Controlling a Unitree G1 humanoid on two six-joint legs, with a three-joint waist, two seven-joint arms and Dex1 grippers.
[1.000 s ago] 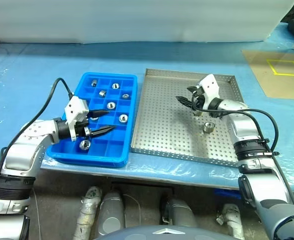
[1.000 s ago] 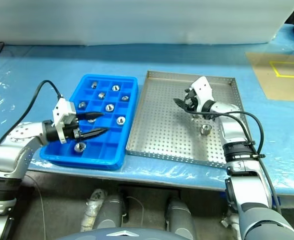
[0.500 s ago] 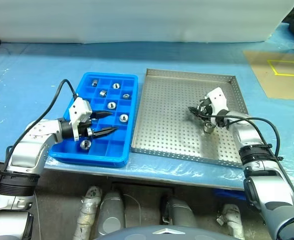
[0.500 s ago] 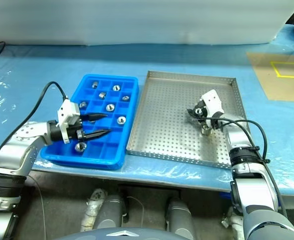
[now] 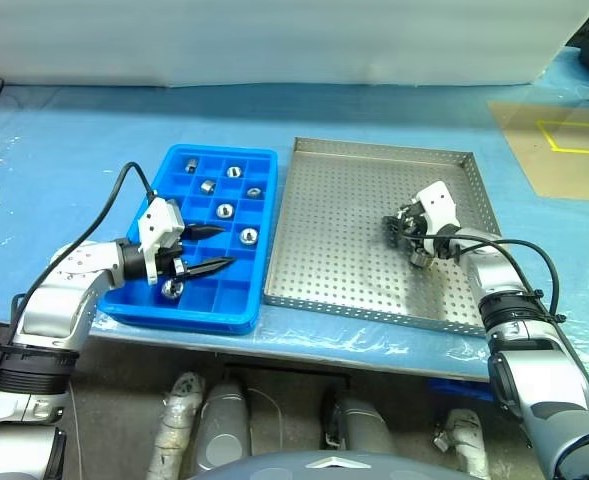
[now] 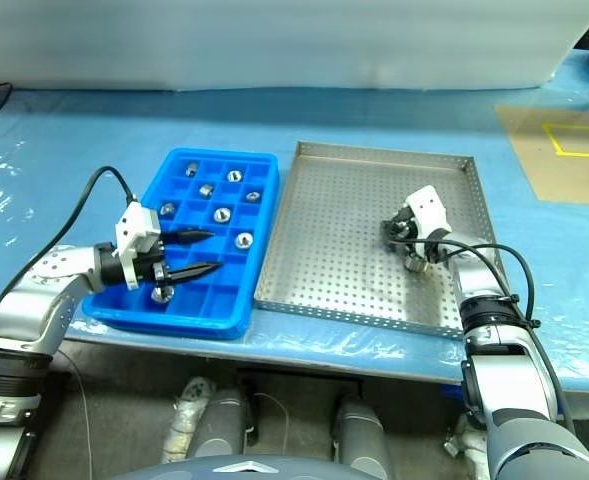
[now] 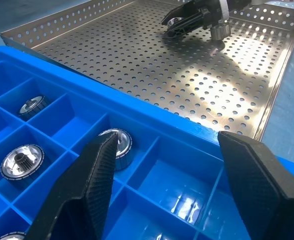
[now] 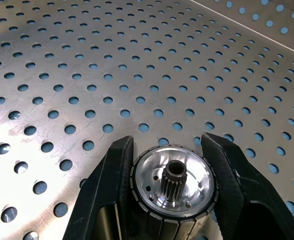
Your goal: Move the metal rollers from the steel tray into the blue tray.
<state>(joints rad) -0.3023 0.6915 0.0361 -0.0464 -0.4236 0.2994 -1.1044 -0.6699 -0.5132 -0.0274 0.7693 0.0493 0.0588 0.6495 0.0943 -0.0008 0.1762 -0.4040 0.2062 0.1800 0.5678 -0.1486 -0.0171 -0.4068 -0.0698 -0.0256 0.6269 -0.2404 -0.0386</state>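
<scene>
Your steel tray [image 5: 344, 230] floor is mostly open; only its low rims, the blue tray [image 5: 259, 240] wall and a second roller beside the right end effector block you.

Head stereo overhead; wrist close-ups.

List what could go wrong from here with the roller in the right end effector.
1. The right end effector grips the metal roller only by its smooth curved sides, so it might slip out on the lift.
2. The roller still sits on the steel tray; dragging it sideways could snag the perforated floor.
3. The left end effector hovers open over the blue tray, so the carry across may crowd that arm or bump rollers already placed.
</scene>
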